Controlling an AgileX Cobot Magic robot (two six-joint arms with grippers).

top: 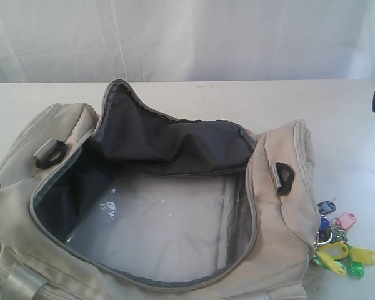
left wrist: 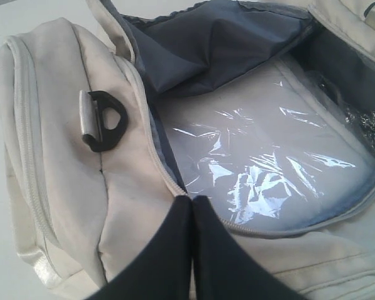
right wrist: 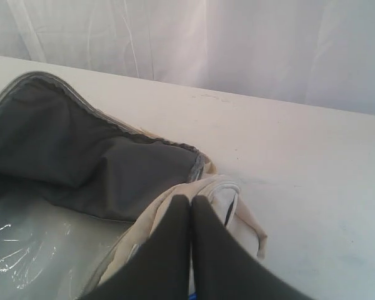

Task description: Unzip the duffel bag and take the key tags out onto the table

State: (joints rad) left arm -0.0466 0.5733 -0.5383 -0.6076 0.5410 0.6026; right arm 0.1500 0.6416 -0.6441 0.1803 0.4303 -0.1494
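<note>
Bright, diffuse light fills all three views; its source cannot be told. The white curtain (top: 187,37) and counter (top: 250,103) wash out almost to one tone. Shadows are faint and soft-edged. Glare streaks the clear plastic (left wrist: 262,169) inside the duffel bag (top: 281,181). The left end effector (left wrist: 191,203) and right end effector (right wrist: 190,201) are dark, out-of-focus blurs.

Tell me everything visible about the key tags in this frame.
The key tags are a small bunch of glossy plastic tabs, blue, pink, yellow and green, joined on metal rings. They lie on the white table, outside the duffel bag, tight against its right end, which hides part of the bunch.
</note>
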